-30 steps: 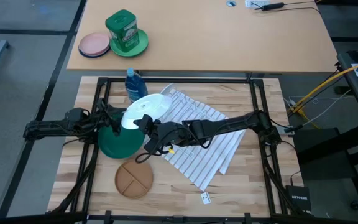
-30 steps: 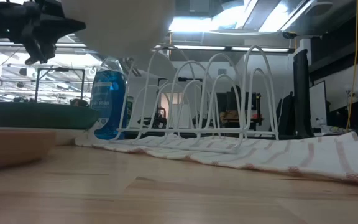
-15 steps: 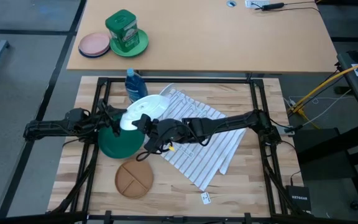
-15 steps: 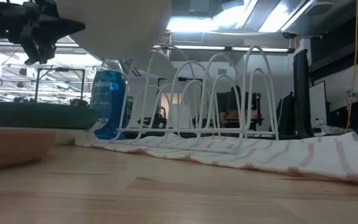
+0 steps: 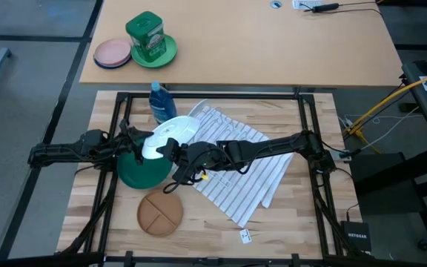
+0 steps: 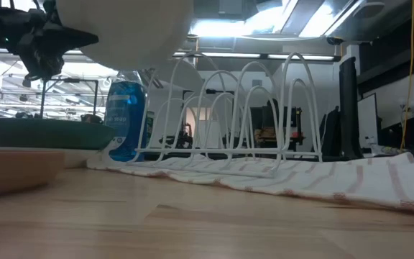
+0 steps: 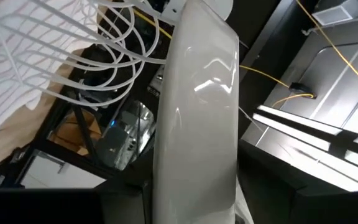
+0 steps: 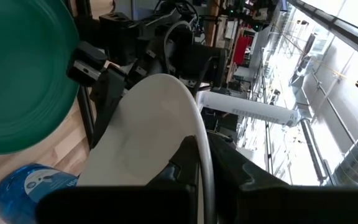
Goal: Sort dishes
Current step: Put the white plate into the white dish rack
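Both claws meet at a white plate (image 5: 167,136) lifted above the desk (image 5: 302,215): our right claw (image 5: 170,145) pinches its rim, our left claw (image 5: 136,141) is spread around its other edge. Below lies the green plate (image 5: 143,170), half hidden; nearby are the tan plate (image 5: 159,214), rack (image 6: 236,108), striped cloth (image 5: 247,174) and blue bottle (image 5: 159,101).
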{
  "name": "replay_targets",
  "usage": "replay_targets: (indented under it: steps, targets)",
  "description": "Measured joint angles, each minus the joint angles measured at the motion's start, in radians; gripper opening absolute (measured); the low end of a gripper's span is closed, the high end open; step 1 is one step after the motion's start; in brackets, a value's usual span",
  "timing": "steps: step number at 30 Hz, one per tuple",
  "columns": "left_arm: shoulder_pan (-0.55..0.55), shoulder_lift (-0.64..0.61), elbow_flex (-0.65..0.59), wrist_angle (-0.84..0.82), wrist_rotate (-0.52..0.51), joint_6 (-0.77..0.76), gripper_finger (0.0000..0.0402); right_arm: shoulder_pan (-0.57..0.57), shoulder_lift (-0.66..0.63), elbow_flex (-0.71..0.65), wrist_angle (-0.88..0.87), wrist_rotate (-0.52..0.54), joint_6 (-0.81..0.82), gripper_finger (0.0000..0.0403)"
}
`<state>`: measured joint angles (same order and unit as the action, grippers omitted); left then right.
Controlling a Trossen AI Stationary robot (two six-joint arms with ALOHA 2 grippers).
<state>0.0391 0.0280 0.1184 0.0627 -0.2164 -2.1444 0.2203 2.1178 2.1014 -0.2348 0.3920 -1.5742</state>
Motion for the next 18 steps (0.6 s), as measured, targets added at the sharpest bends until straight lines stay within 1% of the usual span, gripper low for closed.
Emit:
replay_targets:
  steps: [5,13,18]
  targets:
    - [0.0,0.0,0.0,-0.025,0.0,0.006,0.0168,0.001,0.0,0.0,0.0,-0.002,-0.001,0.0017]
    - [0.0,-0.002,0.004,-0.145,0.002,0.003,0.0168,0.002,0.002,0.0,-0.003,0.002,0.019,0.0017]
    - [0.0,-0.002,0.004,-0.143,0.001,0.003,0.0169,0.002,0.003,0.0,-0.003,0.006,0.029,0.0017]
